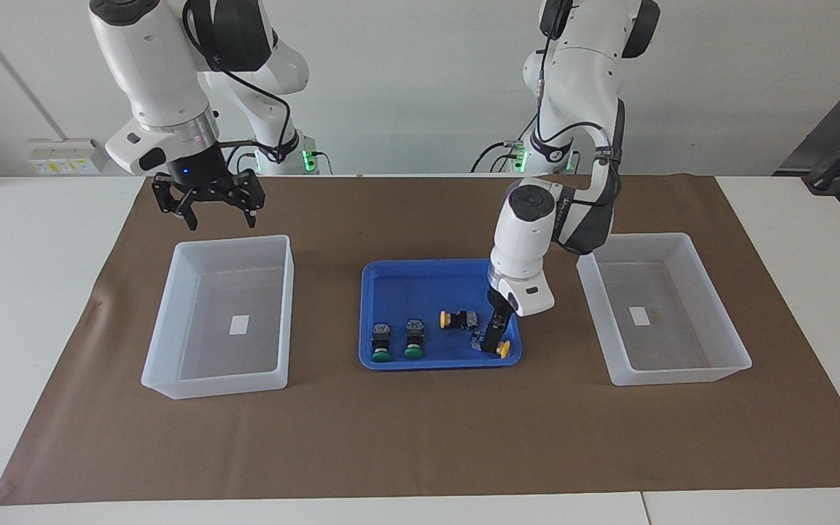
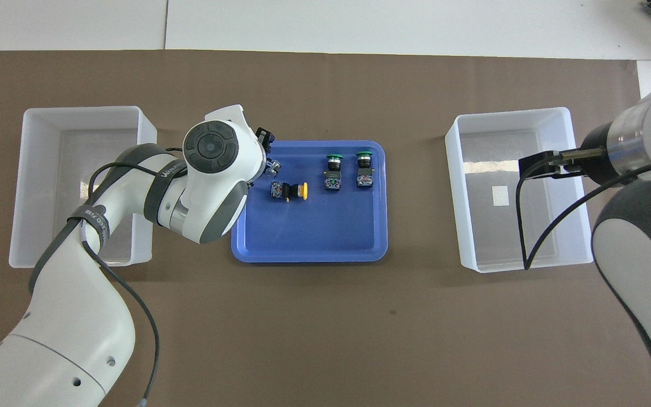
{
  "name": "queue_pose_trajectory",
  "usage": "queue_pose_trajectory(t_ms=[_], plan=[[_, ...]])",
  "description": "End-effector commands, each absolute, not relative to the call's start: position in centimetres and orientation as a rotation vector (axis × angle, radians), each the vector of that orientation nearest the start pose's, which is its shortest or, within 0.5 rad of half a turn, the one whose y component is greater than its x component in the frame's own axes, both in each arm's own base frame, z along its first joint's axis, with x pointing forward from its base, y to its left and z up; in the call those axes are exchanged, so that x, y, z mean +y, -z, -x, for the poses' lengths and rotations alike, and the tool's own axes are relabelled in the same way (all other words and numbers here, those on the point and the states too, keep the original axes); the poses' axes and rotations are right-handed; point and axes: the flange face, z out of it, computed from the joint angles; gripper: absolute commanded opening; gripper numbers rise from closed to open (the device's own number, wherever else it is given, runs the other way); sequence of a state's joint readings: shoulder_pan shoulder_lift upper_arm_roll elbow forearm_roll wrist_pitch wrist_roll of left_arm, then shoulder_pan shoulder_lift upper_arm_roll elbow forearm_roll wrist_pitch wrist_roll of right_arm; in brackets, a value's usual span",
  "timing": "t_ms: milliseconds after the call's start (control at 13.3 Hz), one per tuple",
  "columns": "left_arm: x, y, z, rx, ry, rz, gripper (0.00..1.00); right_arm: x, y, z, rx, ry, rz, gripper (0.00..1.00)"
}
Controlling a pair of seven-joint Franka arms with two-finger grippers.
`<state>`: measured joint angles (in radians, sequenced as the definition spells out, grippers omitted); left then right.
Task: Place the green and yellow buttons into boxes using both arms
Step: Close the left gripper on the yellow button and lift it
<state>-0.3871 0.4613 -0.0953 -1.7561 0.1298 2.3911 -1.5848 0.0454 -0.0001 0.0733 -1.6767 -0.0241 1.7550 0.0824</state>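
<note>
In the blue tray lie two green buttons side by side, caps pointing away from the robots. A yellow button lies on its side beside them. A second yellow button sits in the tray's corner toward the left arm's end, and my left gripper is down at it, touching its black body. From overhead, the left wrist hides that button. My right gripper hangs open and empty over the inside of its box. The other box is empty.
Brown paper covers the table's middle under the tray and both boxes. The left forearm leans over the tray's end beside the empty box. A white socket strip sits at the table edge by the right arm's base.
</note>
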Motion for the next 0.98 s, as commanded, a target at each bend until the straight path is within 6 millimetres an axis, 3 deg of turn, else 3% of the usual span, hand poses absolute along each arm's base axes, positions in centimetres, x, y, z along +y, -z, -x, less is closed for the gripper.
queue_pose_trajectory(t_ms=[0,150,226,451,526,752,902], plan=[[-30.8,-31.5,-59.9,-1.603,0.261,2.835,0.66,6.3,-59.1,-56.3,-0.088,0.106,3.138,1.0],[-31.2,-31.2,-59.5,-1.592,0.261,2.845,0.65,6.3,-59.1,-56.3,-0.088,0.106,3.138,1.0],[-31.2,-31.2,-59.5,-1.592,0.261,2.845,0.57,6.3,-59.1,-56.3,-0.088,0.106,3.138,1.0],[-31.9,-31.3,-59.1,-1.566,0.258,2.857,0.09,6.3,-59.1,-56.3,-0.088,0.106,3.138,1.0],[-31.8,-31.7,-59.2,-1.552,0.249,2.842,0.02,6.3,-59.1,-56.3,-0.088,0.106,3.138,1.0],[-32.1,-35.4,-59.8,-1.512,0.234,2.802,0.0,6.3,-59.1,-56.3,-0.088,0.106,3.138,1.0],[-31.0,-41.2,-58.4,-1.45,0.248,2.831,0.0,6.3,-59.2,-56.4,-0.088,0.109,3.137,1.0]])
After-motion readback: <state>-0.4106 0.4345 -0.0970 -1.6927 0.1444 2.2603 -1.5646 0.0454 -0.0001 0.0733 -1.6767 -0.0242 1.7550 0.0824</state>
